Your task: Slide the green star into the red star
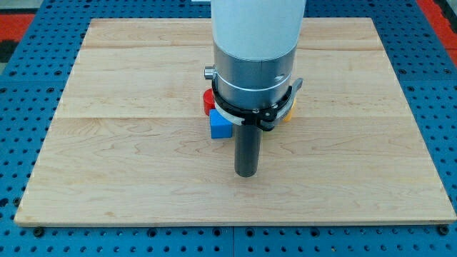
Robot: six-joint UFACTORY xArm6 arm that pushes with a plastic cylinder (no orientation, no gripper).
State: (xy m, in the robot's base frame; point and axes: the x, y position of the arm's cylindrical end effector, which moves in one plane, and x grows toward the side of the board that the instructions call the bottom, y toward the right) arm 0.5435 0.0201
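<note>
My tip (246, 173) rests on the wooden board (128, 164), a little below and right of a blue block (221, 125), not touching it. A red block (208, 101) peeks out at the arm's left edge, just above the blue one; its shape is mostly hidden. A sliver of a yellow block (289, 112) shows at the arm's right edge. Only a sliver of the green star shows; the arm's wide body (253, 64) hides the board's middle behind it.
The board lies on a blue perforated table (28, 143). A red strip (21, 18) shows at the view's top left corner and another at the top right.
</note>
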